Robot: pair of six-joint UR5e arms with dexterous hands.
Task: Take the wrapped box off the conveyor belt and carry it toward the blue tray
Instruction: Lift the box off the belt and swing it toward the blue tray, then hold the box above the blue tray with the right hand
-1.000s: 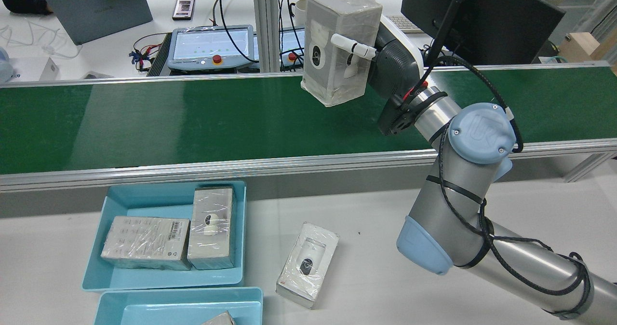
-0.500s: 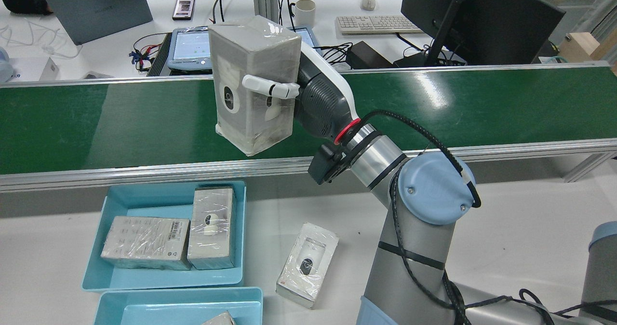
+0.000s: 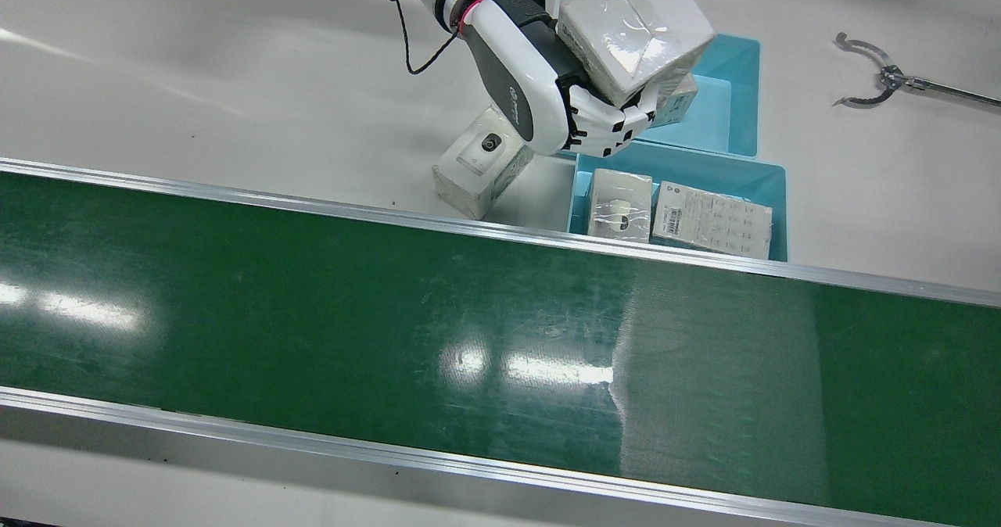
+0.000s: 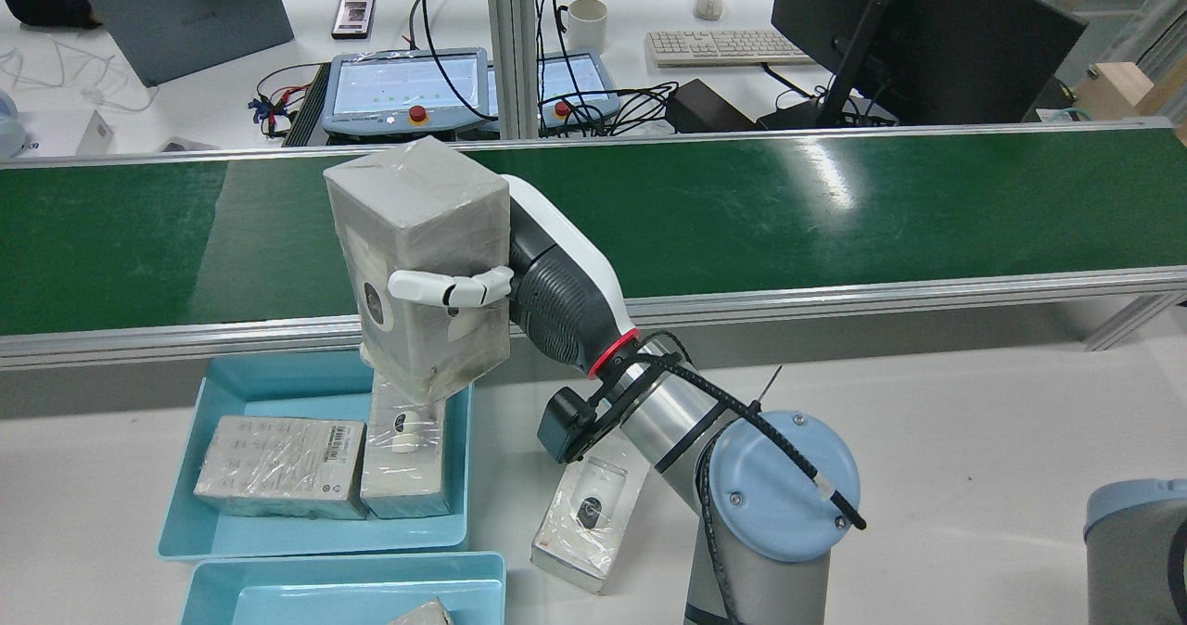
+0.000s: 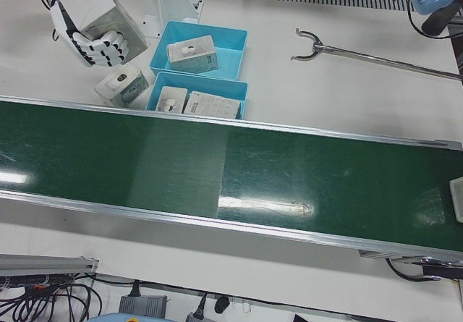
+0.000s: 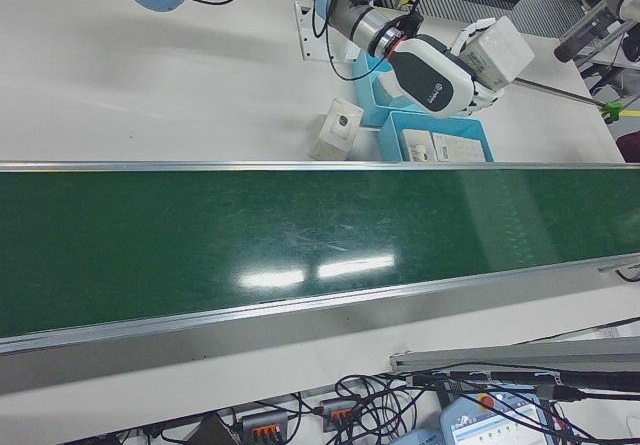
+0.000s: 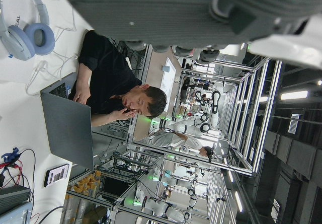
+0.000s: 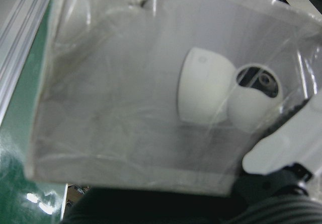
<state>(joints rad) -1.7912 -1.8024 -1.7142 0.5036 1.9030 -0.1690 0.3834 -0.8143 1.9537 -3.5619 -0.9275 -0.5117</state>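
The wrapped box (image 4: 417, 263) is grey, in clear film, with a white camera printed on it. My right hand (image 4: 547, 291) is shut on it and holds it upright in the air, over the belt's near rail and the far right corner of the blue tray (image 4: 269, 389). The box also shows in the front view (image 3: 633, 34), the left-front view (image 5: 87, 11) and the right-front view (image 6: 497, 50), and it fills the right hand view (image 8: 166, 93). The left hand view shows a man at a laptop and a dark grey underside (image 7: 166, 12) of my left hand.
The tray holds two wrapped boxes (image 4: 278, 467) (image 4: 408, 440). A second blue tray (image 4: 343, 579) sits nearer me. A loose wrapped box (image 4: 593, 514) lies on the white table under my right wrist. The green conveyor belt (image 4: 835, 208) carries a pale box, at the right edge of the left-front view. A metal grabber tool (image 3: 876, 81) lies beyond the trays.
My right arm has swung the box left and back toward me, from above the belt's far side to over the near rail and the tray's corner. The hold is unchanged.
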